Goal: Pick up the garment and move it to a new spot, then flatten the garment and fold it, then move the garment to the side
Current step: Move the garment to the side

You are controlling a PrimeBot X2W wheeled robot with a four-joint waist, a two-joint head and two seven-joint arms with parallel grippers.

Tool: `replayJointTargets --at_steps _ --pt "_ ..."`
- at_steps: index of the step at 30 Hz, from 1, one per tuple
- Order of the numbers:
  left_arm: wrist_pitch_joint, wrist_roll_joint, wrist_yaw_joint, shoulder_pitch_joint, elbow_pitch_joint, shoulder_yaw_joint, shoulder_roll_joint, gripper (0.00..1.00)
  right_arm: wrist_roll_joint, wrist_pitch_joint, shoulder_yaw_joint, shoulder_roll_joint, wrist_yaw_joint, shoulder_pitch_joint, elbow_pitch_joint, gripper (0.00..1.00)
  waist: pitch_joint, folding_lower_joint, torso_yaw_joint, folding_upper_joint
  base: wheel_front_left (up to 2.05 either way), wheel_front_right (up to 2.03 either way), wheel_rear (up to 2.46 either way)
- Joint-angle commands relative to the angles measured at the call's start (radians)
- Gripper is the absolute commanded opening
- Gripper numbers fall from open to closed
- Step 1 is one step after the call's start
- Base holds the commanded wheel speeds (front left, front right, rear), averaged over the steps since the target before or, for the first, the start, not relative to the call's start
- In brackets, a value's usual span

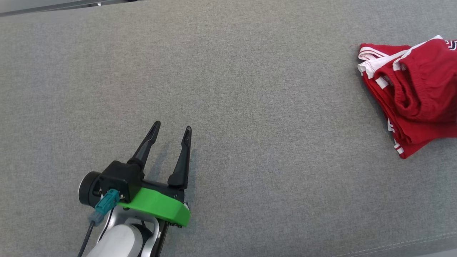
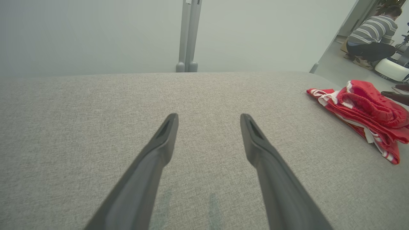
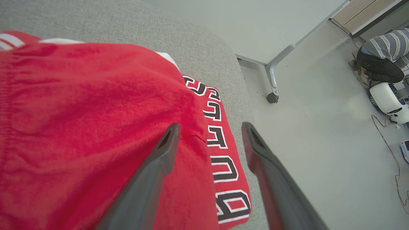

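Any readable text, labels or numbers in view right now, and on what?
"BULLS": black, white-edged lettering along the red garment's edge, right wrist view; end letter creased, less sure.
A scrap of print on it at the head view's right edge: cut off, unreadable.
Nothing else readable.

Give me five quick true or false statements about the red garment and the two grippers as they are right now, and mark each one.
1. The red garment lies at the right side of the grey surface in the head view. True.
2. The left gripper is shut on the garment. False: its fingers stand apart over bare surface, well away from the garment.
3. The right gripper has its fingers apart, by the garment's lettered edge. True.
4. The garment is spread out flat in a single layer. False: it lies bunched in folded layers, with white trim showing.
5. A person in a striped top is low on the floor beyond the surface. True.
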Motion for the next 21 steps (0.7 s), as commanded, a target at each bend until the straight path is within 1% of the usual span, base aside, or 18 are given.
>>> replayJointTargets --at_steps 1,7,11,16,17,21 --pt "0.001 0.006 0.006 -0.014 -0.001 0.001 0.009 1.0 -0.008 -0.014 -0.005 0.008 -0.001 -0.011 0.013 1.0 -0.002 -0.0001 -0.005 0.004 0.0 0.0 0.0" --pt "-0.002 -0.003 0.009 -0.005 0.006 0.001 0.009 1.0 -0.014 -0.049 -0.017 0.029 -0.001 -0.024 0.04 1.0 -0.022 -0.0001 -0.021 0.004 0.0 0.0 0.0" --pt "-0.01 -0.013 0.009 0.003 0.014 0.004 0.006 1.0 -0.005 -0.071 -0.007 0.039 -0.001 -0.045 0.037 1.0 -0.049 -0.0001 -0.031 0.004 0.0 0.0 0.0" --pt "-0.027 -0.037 0.004 0.021 0.036 0.014 -0.006 1.0 0.022 -0.092 0.015 0.064 -0.001 -0.065 0.011 1.0 -0.098 -0.0001 -0.042 0.004 0.0 0.0 0.0" --pt "-0.039 -0.058 0.001 0.028 0.045 0.025 -0.016 1.0 0.038 -0.099 0.031 0.08 -0.001 -0.069 -0.008 1.0 -0.122 -0.0001 -0.046 0.004 0.0 0.0 0.0" --pt "-0.059 -0.097 0.0 0.05 0.073 0.049 -0.03 1.0 0.085 -0.109 0.074 0.102 -0.001 -0.056 -0.055 1.0 -0.172 -0.0001 -0.048 0.004 0.0 0.0 0.0"
